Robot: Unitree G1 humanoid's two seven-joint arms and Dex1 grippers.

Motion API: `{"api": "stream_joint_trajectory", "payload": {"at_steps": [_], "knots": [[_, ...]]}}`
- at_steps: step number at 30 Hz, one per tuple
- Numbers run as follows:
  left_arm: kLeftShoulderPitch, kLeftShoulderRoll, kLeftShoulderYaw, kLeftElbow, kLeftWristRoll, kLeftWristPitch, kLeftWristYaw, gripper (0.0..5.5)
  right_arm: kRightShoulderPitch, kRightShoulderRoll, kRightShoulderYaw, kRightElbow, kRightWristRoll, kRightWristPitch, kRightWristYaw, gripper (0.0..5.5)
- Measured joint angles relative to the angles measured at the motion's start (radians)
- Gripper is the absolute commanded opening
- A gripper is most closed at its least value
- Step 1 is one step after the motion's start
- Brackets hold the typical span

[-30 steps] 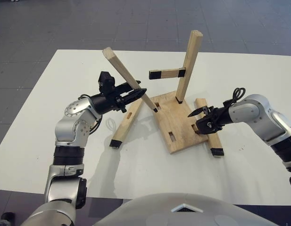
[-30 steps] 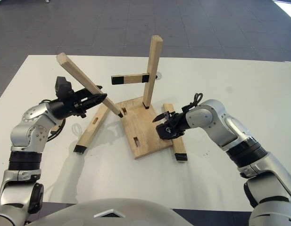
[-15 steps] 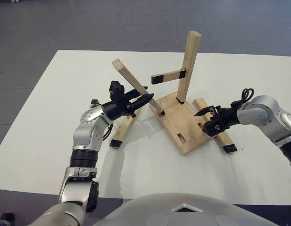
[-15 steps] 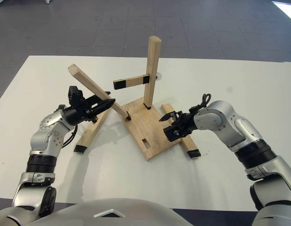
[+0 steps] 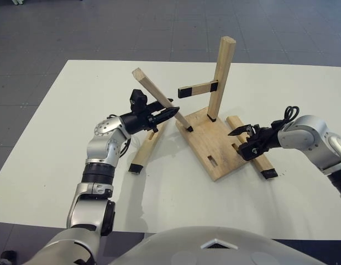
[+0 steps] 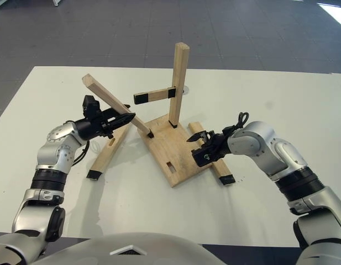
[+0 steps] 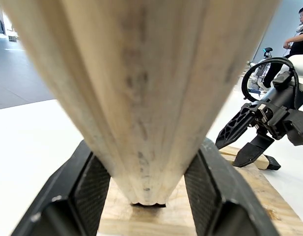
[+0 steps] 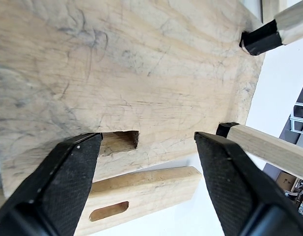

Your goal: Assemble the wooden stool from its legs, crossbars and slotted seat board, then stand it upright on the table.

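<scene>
**Slanted leg at the slot, seat board unheld**

Head view: the left end effector (image 5: 171, 112) is clenched on a tilted leg (image 5: 148, 86), whose black-capped foot meets the seat board (image 5: 217, 152) near a corner. A second leg (image 5: 221, 77) stands upright in the board, with a crossbar (image 5: 197, 88) jutting from it. The right end effector (image 5: 237, 141) hovers released at the board's right edge, over a loose leg (image 5: 267, 168). Another loose leg (image 5: 143, 150) lies on the white bench (image 5: 71, 110). The risk, as I judge it: nothing grips the board, so pressing the slanted leg down could skid it over the smooth bench. It could also lever the board up and topple the upright leg.

Left wrist view: ribbed black pads (image 7: 92, 189) pinch pale, fine-grained, square-section wood. The foot rests on the board, but I cannot tell whether it sits in a slot. Jamming at this angle seems likely.

Right wrist view: the fingers (image 8: 68, 167) stand wide apart over the scuffed, unvarnished board. A rectangular slot (image 8: 121, 141) lies between them. The leg alongside shows an oval mortise (image 8: 109, 210).
</scene>
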Motion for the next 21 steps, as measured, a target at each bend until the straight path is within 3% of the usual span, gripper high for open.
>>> {"api": "stream_joint_trajectory", "payload": {"at_steps": [21], "knots": [[0.011, 0.067, -0.053, -0.209, 0.031, 0.259, 0.123, 2.04, 0.01, 0.005, -0.006, -0.005, -0.004, 0.013, -0.01, 3.48]]}}
